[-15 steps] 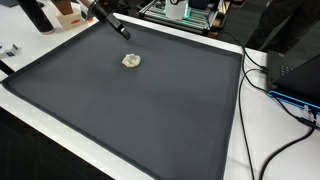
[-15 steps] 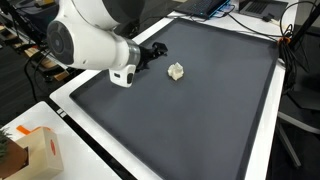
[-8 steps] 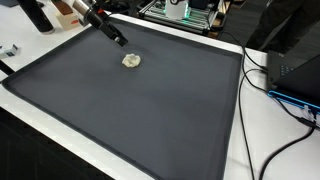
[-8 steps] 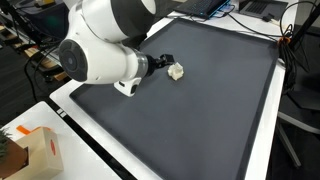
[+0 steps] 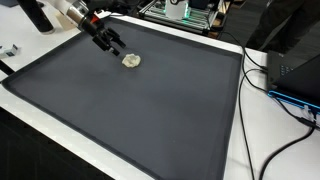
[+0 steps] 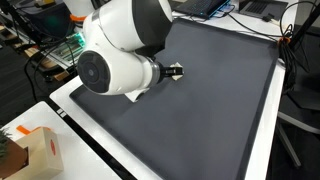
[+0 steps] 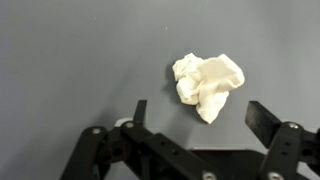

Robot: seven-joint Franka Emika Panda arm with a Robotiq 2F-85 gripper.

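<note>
Robot claw [image 7: 197, 112], fingers spread wide, hangs well above a crumpled white wad [image 7: 208, 85]. The wad lies on the dark tabletop [image 7: 70, 60], below and ahead of the fingertips, touching neither.

cream paper wad [image 7: 208, 85]; dark grey mat [image 7: 70, 60]

In an exterior view I see my gripper [image 5: 115, 49] well above the far left part of the dark mat [image 5: 150, 110], jaws spread, near a pale crumpled wad [image 5: 131, 60]. At the mat's right edge, cables [image 5: 262, 75] trail past a black laptop [image 5: 295, 72].
</note>
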